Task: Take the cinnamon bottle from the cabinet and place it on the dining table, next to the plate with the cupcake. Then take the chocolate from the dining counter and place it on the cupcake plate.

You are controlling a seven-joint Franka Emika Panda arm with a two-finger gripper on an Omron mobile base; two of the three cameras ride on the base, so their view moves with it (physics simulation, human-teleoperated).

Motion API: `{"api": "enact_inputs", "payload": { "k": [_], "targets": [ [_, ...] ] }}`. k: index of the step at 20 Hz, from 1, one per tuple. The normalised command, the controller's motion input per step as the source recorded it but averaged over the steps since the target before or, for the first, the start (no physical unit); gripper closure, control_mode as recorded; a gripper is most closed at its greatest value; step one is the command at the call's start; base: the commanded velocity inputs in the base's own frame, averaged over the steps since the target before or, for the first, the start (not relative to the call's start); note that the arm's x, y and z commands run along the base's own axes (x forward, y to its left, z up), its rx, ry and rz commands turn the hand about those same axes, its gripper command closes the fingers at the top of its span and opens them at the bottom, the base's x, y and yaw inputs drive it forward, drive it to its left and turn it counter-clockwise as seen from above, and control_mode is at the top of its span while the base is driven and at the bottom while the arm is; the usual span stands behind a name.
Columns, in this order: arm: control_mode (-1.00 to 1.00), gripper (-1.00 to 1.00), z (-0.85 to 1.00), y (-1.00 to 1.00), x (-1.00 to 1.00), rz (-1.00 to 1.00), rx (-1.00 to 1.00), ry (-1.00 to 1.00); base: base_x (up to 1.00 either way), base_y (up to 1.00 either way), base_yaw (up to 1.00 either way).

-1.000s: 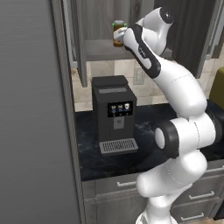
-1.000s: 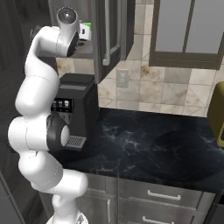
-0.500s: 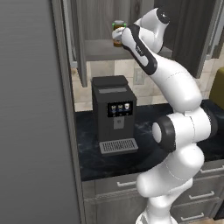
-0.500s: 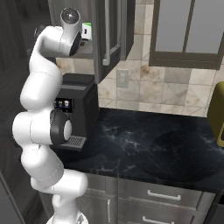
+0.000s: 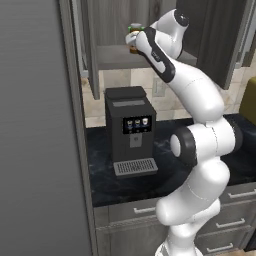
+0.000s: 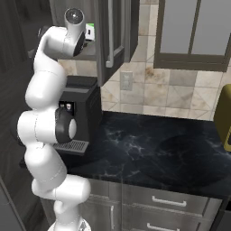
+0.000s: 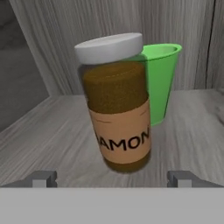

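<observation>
The cinnamon bottle (image 7: 117, 109) stands on the wooden cabinet shelf (image 7: 52, 131), tilted slightly in the hand view; it has a white lid, brown powder and a tan label. My gripper (image 7: 113, 177) is open, and its two fingertips (image 7: 43, 177) flank the bottle's base on either side without touching it. A green cup (image 7: 159, 78) stands right behind the bottle. In the left base view the arm reaches up into the open upper cabinet, with the gripper (image 5: 131, 41) at the bottle (image 5: 133, 44). From the right, the green cup (image 6: 90, 30) shows just past the hand.
A black coffee machine (image 5: 131, 130) sits on the dark marble counter (image 6: 149, 149) under the cabinet. The open cabinet doors (image 6: 113, 36) hang on both sides of the hand. A tall grey panel (image 5: 35, 125) walls the left. A yellow-green object (image 6: 224, 117) is at the right edge.
The hand has pushed a little deeper into the cabinet toward the bottle, and the elbow has swung with it. The jaws stayed open.
</observation>
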Motion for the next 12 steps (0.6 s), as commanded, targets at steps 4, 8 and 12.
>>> {"api": "enact_inputs", "payload": {
  "k": [4,8,12],
  "targets": [
    [-1.00,-1.00,-0.01,0.03,0.20,0.00,0.00,0.00,0.00,0.00,0.00],
    [-1.00,-1.00,-0.04,0.02,0.18,0.00,0.00,0.00,0.00,0.00,0.00],
    [-1.00,-1.00,-0.03,0.00,0.20,0.00,0.00,0.00,0.00,0.00,0.00]
  ]
}}
